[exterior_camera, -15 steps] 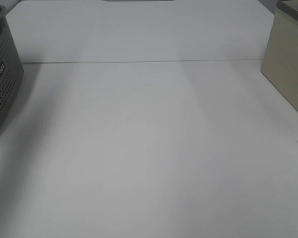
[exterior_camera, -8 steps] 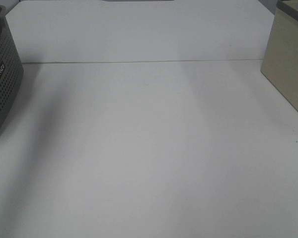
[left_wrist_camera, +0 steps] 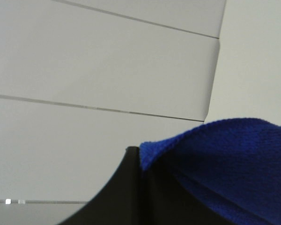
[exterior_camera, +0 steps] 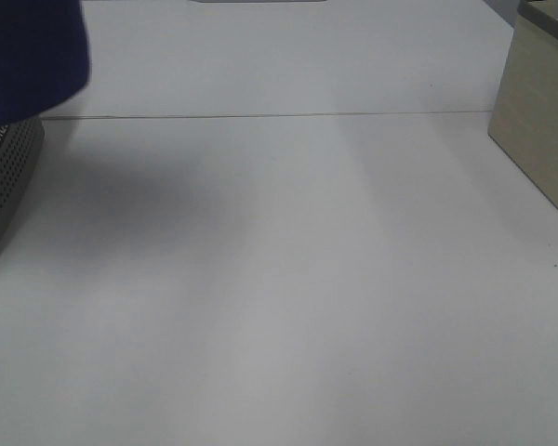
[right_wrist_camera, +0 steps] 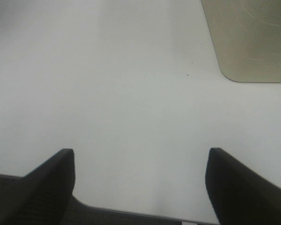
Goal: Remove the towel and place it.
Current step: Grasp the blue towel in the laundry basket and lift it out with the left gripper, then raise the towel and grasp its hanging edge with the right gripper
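Hanging over the grey basket [exterior_camera: 2, 190], the towel [exterior_camera: 28, 56] is clamped in the left gripper [left_wrist_camera: 139, 161], the right gripper [right_wrist_camera: 140, 180] is spread apart; removal is judged underway, placing not yet done.

Lab-style robot bench, plain white table [exterior_camera: 288, 279], white backboard [exterior_camera: 260, 56]

Plush cloth towel [left_wrist_camera: 225, 164]; perforated plastic basket [exterior_camera: 2, 186]; smooth matt table [exterior_camera: 288, 279]
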`<state>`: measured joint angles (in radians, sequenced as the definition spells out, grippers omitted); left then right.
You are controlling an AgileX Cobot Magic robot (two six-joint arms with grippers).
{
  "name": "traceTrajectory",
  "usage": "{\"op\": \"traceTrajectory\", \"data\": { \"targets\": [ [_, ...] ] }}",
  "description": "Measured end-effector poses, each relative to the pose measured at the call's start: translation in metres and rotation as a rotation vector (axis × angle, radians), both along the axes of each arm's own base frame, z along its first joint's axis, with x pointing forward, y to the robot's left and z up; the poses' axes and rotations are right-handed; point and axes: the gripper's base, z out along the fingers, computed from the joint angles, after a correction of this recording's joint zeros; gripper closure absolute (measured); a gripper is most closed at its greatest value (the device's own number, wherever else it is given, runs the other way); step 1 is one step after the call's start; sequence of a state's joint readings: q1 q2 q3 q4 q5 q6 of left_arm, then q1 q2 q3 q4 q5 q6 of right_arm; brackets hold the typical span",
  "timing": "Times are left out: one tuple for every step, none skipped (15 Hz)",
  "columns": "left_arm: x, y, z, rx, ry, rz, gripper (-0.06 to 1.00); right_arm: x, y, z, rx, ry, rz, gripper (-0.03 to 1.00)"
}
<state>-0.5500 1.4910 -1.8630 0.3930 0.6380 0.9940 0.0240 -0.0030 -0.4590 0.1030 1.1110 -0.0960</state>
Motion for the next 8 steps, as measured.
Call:
{"op": "traceTrajectory", "data": {
  "targets": [
    [0.004, -0.017, -0.01, 0.063, 0.008, -0.043, 0.94, 0.001, 0.001, 0.001, 0.011, 0.003, 0.006, 0.21],
    [0.005, -0.034, -0.017, 0.127, 0.005, -0.086, 0.94, 0.004, 0.003, 0.001, 0.019, 0.018, 0.024, 0.21],
    [0.002, -0.047, -0.022, 0.17, -0.003, -0.123, 0.94, 0.008, 0.005, 0.002, 0.019, 0.04, 0.056, 0.21],
    [-0.004, -0.058, -0.023, 0.21, -0.022, -0.159, 0.94, 0.011, 0.009, 0.004, 0.022, 0.052, 0.103, 0.21],
    [-0.011, -0.069, -0.023, 0.265, -0.055, -0.202, 0.94, 0.02, 0.016, 0.01, 0.046, 0.027, 0.184, 0.21],
    [-0.015, -0.074, -0.023, 0.295, -0.073, -0.225, 0.94, 0.028, 0.021, 0.015, 0.061, -0.015, 0.237, 0.21],
    [-0.017, -0.076, -0.023, 0.307, -0.081, -0.234, 0.94, 0.037, 0.025, 0.021, 0.067, -0.069, 0.287, 0.21],
    [-0.017, -0.077, -0.022, 0.31, -0.089, -0.239, 0.94, 0.046, 0.029, 0.027, 0.078, -0.108, 0.332, 0.21]
  ]
}}
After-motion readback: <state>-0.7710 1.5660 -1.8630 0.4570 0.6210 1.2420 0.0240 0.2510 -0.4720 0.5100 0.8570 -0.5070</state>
